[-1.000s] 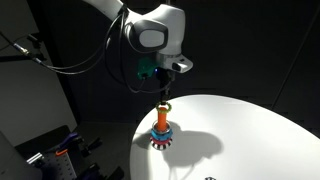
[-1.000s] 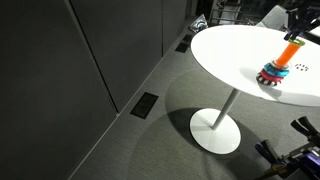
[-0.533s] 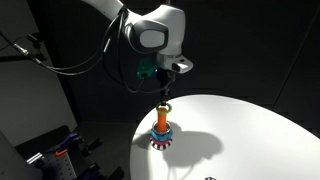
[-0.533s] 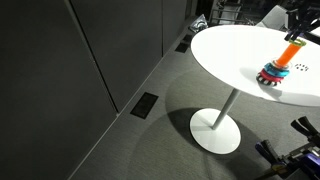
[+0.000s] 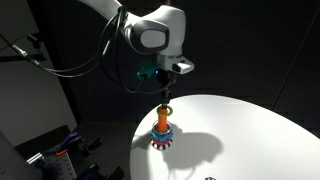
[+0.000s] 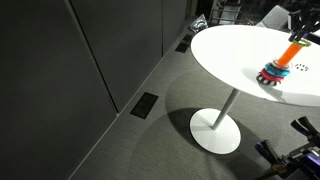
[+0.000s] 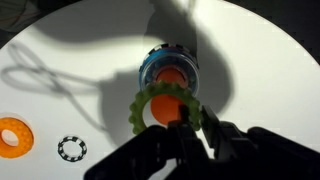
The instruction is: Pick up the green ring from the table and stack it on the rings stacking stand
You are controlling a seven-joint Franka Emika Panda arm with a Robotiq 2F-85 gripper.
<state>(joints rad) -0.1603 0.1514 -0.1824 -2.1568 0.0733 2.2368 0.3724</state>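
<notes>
My gripper (image 5: 166, 96) is shut on the green ring (image 5: 166, 104) and holds it just above the orange peg of the rings stacking stand (image 5: 162, 132), near the edge of the white table (image 5: 250, 130). In the wrist view the green ring (image 7: 137, 108) hangs pinched at its rim between the fingers of the gripper (image 7: 197, 117). The orange peg top shows through its hole, and the stand (image 7: 170, 68) with a blue ring lies below. In an exterior view the stand (image 6: 275, 72) is near the frame's right edge, with the gripper (image 6: 302, 24) above it.
An orange ring (image 7: 14, 137) and a small black-and-white ring (image 7: 71, 149) lie on the table (image 7: 250, 60) away from the stand. Dark walls and floor surround the round table (image 6: 230, 55). Cables hang from the arm.
</notes>
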